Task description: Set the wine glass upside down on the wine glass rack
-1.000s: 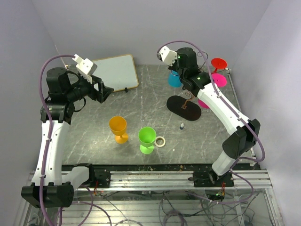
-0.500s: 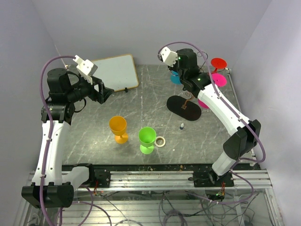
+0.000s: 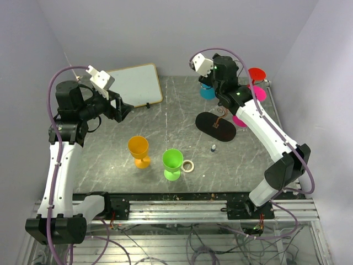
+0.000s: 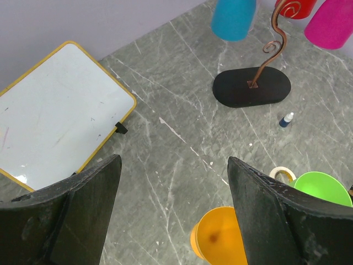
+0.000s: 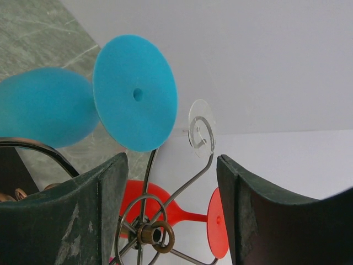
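Right claw [image 5: 172,165]: jaws apart, nothing between the pads. It sits high at the far right of the bench [image 3: 110,160], right at the top of the wine glass rack [image 5: 151,234]. In the right wrist view the rack's hub and thin wire arms fill the gap between the two fingers.

Blue wine glass [image 5: 135,94]: on the rack, foot uppermost and bowl hanging below (the round foot faces the right wrist camera, just beyond the left finger). No claw is touching it. From above it shows as a blue patch [image 3: 208,92] directly under the right claw, on the far-left side of the rack.

Other glasses on the rack: a red glass [image 5: 171,212] and a pink glass [image 3: 255,93], both on the right side. The rack's black oval base [image 4: 252,88] rests flat on the bench, with a curled copper-coloured stem rising from it.

Left claw [image 4: 174,165]: jaws wide apart, empty, raised over the left half of the bench (well apart from the rack).

Standing upright on the near bench are an orange glass [image 3: 138,149] and a green glass [image 3: 172,162], close together but not touching. A tape roll [image 3: 188,165] lies just beside the green glass's foot. A small bottle [image 3: 213,147] stands between the tape roll and the rack base. A whiteboard [image 3: 135,84] with a yellow frame stands propped up at the far left.
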You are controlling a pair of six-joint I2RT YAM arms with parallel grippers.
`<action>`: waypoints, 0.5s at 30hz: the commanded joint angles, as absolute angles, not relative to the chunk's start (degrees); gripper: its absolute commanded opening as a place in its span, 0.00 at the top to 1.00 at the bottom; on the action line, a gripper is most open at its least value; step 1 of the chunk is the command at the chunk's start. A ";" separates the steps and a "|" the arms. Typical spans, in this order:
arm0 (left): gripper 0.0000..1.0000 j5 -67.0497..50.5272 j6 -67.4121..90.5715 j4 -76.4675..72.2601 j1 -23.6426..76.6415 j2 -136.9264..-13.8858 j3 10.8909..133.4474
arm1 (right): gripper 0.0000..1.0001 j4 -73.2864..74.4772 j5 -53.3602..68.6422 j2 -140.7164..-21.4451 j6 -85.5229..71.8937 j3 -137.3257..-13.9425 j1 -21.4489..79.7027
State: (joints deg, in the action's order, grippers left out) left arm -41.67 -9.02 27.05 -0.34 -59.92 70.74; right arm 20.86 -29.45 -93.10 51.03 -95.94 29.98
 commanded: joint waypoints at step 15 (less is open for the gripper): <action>0.12 -43.49 -9.43 24.55 -1.32 -58.21 69.49 | 0.35 28.75 -23.01 -86.96 47.18 -96.51 28.59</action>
